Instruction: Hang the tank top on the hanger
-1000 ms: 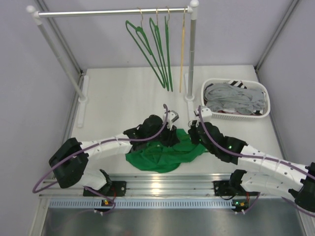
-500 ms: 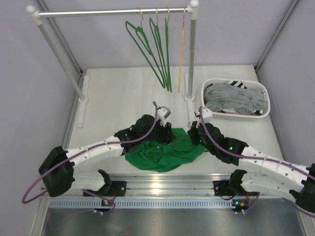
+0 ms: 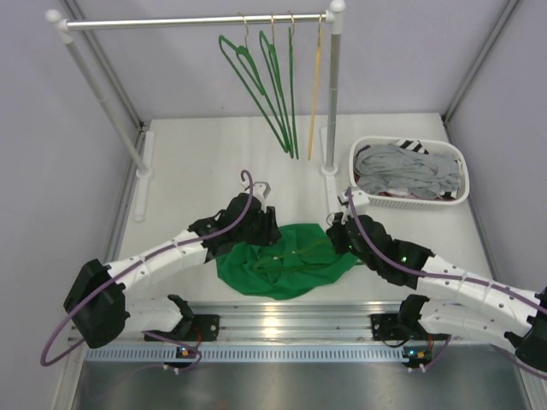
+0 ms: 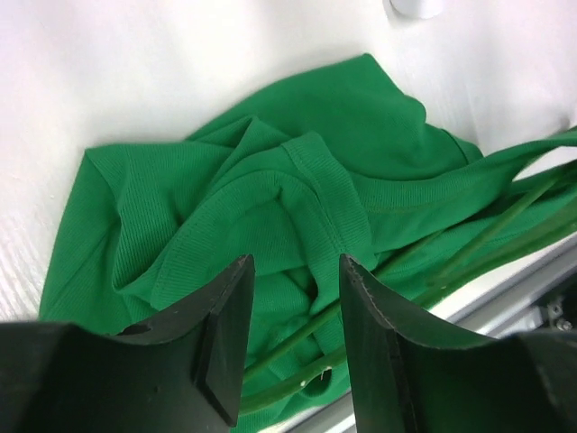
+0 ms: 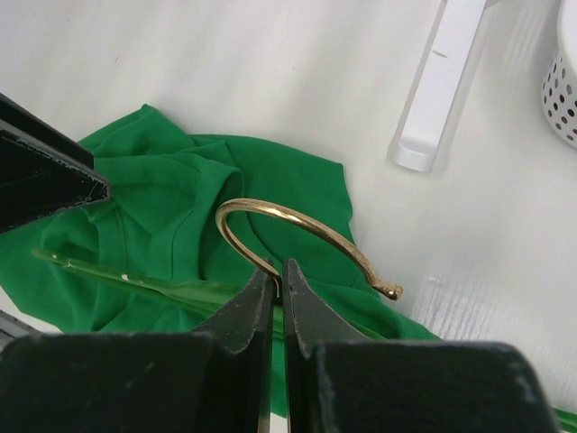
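Pinching the green hanger (image 5: 171, 286) at the neck of its brass hook, the right tool (image 5: 278, 271) holds it across the crumpled tank top (image 4: 270, 180), which lies on the white table (image 3: 197, 158) between both arms. The left tool (image 4: 293, 289) hovers over the fabric, fingers spread and empty. Spare hangers (image 3: 278, 94) hang from the rail (image 3: 197, 21) behind, near a basket (image 3: 402, 200) of grey clothes.

One camera sits high above the near edge of the table (image 3: 197, 154) and looks down at all of it. My two wrist cameras look close past my fingers (image 4: 221, 343). All three see the tank top (image 3: 282, 269).
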Motion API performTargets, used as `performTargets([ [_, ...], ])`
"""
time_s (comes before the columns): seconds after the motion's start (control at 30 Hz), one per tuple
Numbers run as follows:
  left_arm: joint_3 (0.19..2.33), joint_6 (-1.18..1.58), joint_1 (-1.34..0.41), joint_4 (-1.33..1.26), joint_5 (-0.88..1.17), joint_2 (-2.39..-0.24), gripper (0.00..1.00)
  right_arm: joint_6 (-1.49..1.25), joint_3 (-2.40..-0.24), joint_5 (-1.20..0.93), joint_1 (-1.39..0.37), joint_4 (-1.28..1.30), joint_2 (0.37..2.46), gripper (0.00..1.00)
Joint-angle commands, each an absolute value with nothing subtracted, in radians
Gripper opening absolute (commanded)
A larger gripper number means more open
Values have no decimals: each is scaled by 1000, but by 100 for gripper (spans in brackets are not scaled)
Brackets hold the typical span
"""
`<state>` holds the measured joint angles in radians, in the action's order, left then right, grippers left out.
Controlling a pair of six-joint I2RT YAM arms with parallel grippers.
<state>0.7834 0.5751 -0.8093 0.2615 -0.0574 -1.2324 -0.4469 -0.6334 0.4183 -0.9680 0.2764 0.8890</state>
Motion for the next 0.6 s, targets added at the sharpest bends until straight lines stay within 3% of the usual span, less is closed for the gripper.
performTargets([
  [0.0, 792, 624, -766, 287, 96, -1232, 48, -445, -637, 408, -988, 273, 868, 0],
  [0.23, 764, 667, -723, 184, 303, -1331, 49, -451, -634, 416, -989, 275, 859, 0],
  [0.57, 727, 742, -716, 28, 396, -1448, 49, -457, -634, 431, -991, 285, 847, 0],
])
